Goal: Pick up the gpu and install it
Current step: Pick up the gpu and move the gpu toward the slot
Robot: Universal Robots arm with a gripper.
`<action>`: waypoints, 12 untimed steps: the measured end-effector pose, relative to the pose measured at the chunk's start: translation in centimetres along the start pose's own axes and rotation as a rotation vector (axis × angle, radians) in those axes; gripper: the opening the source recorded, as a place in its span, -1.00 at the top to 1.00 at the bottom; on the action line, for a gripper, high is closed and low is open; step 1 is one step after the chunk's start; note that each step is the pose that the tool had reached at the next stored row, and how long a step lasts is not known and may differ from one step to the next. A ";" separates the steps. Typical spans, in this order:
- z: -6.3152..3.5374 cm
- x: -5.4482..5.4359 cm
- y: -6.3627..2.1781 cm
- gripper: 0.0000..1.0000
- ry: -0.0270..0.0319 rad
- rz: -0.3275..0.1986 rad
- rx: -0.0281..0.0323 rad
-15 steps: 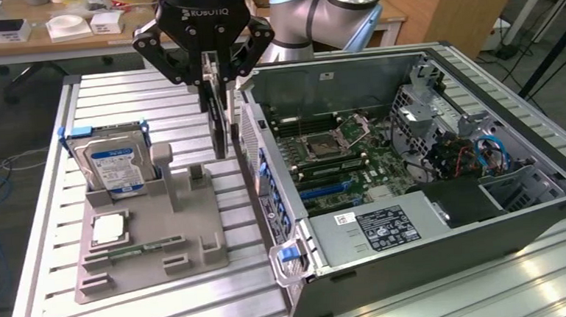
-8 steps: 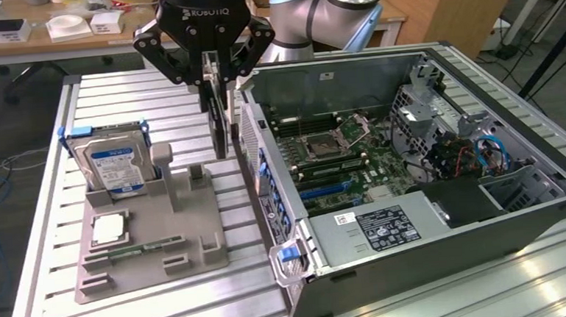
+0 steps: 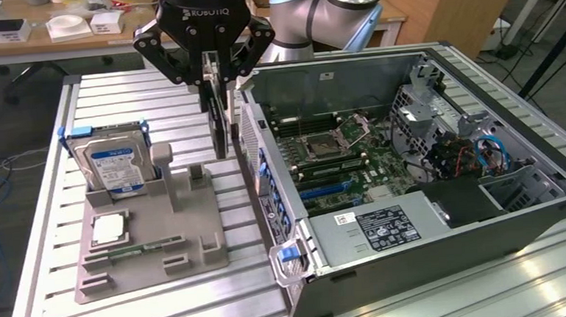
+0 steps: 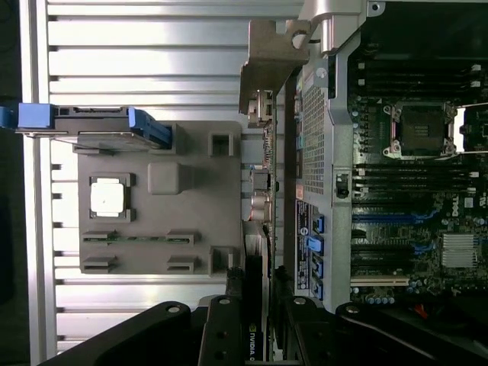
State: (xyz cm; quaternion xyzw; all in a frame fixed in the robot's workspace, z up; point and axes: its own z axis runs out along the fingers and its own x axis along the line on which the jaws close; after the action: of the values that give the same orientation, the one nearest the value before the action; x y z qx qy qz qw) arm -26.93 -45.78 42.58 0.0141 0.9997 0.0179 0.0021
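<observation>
The gpu (image 3: 222, 125) hangs upright and edge-on in the upper middle of the exterior view, a thin dark card which is clamped at its upper end between the two black fingers (image 3: 241, 58) of the gripper (image 3: 217, 78); the fingers are closed on the card from both sides. In the wrist view the gpu (image 4: 259, 198) shows as a narrow dark strip running away from the gripper (image 4: 257, 309), with its silver bracket (image 4: 271, 57) at the far end, and it lies in the gap between the grey fixture (image 4: 198, 229) and the computer case (image 4: 332, 152). In the exterior view the card is just beside the perforated wall of the open computer case (image 3: 523, 225), on the exterior view's left of it. The motherboard (image 3: 352, 154) and a grey power supply (image 3: 381, 226) are visible inside the case. In the left half of this view the grey fixture (image 3: 184, 231) lies on the slatted metal table (image 3: 174, 312); it carries a hard drive (image 3: 114, 165) with blue-white label standing upright, a square processor chip (image 3: 107, 229) and a slim green memory stick (image 3: 136, 248).
</observation>
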 end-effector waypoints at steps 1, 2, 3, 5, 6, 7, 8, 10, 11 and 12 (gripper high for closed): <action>0.00 0.0 0.00 0.48 0.0000 0.000 0.0000; 0.01 -0.1 0.01 0.48 -0.0001 0.000 -0.0001; 0.00 -0.3 0.01 0.48 0.0000 0.000 -0.0001; 0.01 -0.6 0.02 0.48 -0.0001 0.000 0.0000; 0.01 -0.7 0.02 0.48 0.0000 0.000 -0.0001; 0.01 -0.9 0.02 0.48 0.0000 -0.001 -0.0001; 0.00 -1.1 0.03 0.48 0.0001 -0.001 0.0000; 0.01 -1.4 0.04 0.48 0.0000 -0.001 -0.0001; 0.01 -1.6 0.05 0.48 0.0001 0.000 0.0000; 0.01 -1.9 0.05 0.48 0.0001 -0.001 0.0000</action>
State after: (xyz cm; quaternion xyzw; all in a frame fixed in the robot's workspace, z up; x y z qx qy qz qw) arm -25.07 -45.78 42.58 0.0138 0.9997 0.0178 0.0021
